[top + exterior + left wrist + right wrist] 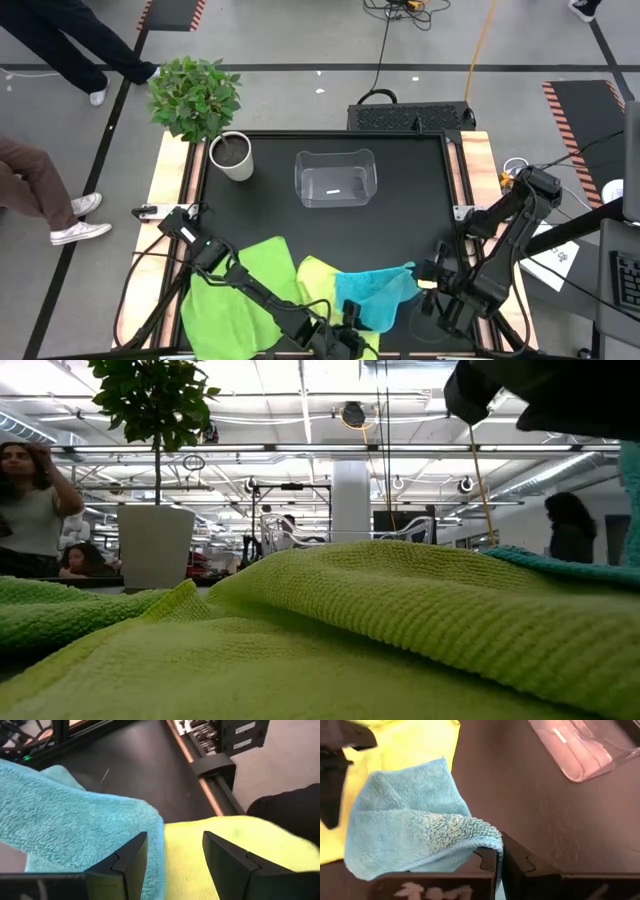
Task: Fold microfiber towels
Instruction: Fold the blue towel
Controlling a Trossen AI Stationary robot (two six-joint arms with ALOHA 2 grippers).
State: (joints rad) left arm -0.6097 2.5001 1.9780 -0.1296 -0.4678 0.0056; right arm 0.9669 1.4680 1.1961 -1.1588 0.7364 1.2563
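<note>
Grippers first: my right gripper point(499, 862) is clamped on a corner of the turquoise towel point(405, 820), which drapes away from its fingers onto the pale yellow-green towel point(318, 283). My left gripper point(172, 862) stands wide, holding nothing, its 2 fingers over the edge where those cloths meet. Bright green towel point(235, 300) lies under the left arm.

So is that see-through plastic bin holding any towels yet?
No, no towels are in it. The clear bin sits apart at the table's far side, and all three towels lie near the arms.
</note>
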